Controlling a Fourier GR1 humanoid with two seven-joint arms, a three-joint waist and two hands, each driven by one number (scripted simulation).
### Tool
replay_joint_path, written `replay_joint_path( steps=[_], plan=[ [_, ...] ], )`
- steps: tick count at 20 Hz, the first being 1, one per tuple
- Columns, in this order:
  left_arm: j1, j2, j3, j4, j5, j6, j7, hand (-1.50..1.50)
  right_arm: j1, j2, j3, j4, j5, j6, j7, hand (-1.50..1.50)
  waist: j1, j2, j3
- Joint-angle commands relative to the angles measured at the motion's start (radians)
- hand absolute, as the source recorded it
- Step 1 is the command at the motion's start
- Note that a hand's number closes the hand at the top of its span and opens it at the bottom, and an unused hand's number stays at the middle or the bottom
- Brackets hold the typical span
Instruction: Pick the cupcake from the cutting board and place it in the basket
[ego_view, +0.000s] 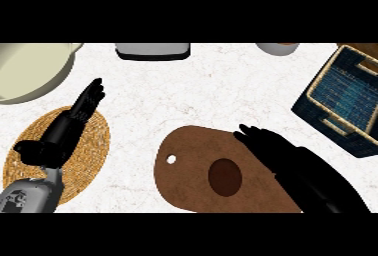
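The black right hand (289, 161) lies over the right part of the brown, rounded wooden cutting board (190, 150). Its fingers are stretched out close together, pointing to the upper left and holding nothing. The dark brown oval cupcake (225, 176) sits on the board just left of that hand, with a strip of bare wood between them. Seen from above, it is a smooth, plain shape, darker than the wood around it. A small white hole (171, 159) pierces the board near its left edge.

Up and to the right of the board, well apart, stands the dark blue woven basket with a tan rim (319, 82). Left of the board, the black left hand (60, 134) rests with straight fingers above a round straw-coloured woven mat (94, 150). Beyond the mat is a cream bowl (29, 70). Along the far edge are a grey-and-white appliance (153, 50) and a grey cup (278, 48). Everything rests on a white, faintly veined counter (214, 90).
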Motion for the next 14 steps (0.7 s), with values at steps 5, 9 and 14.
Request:
replay_joint_path(
  steps=[5, 9, 14],
  plan=[
    [0.0, -0.053, -0.001, 0.022, -0.045, -0.016, -0.022, 0.0, 0.038, 0.085, 0.106, 0.243, 0.286, -0.2, -0.234, -1.5, 0.001, 0.001, 0.0],
    [0.023, -0.049, 0.042, 0.058, -0.052, -0.052, -0.065, 0.0, 0.114, 0.074, 0.094, 0.278, 0.32, -0.252, -0.354, -1.5, -0.002, 0.0, 0.0],
    [-0.025, -0.055, 0.082, 0.029, -0.061, -0.082, 0.006, 0.0, 0.073, 0.1, 0.008, 0.282, 0.277, -0.165, -0.4, -1.5, -0.001, 0.0, 0.0]
  ],
)
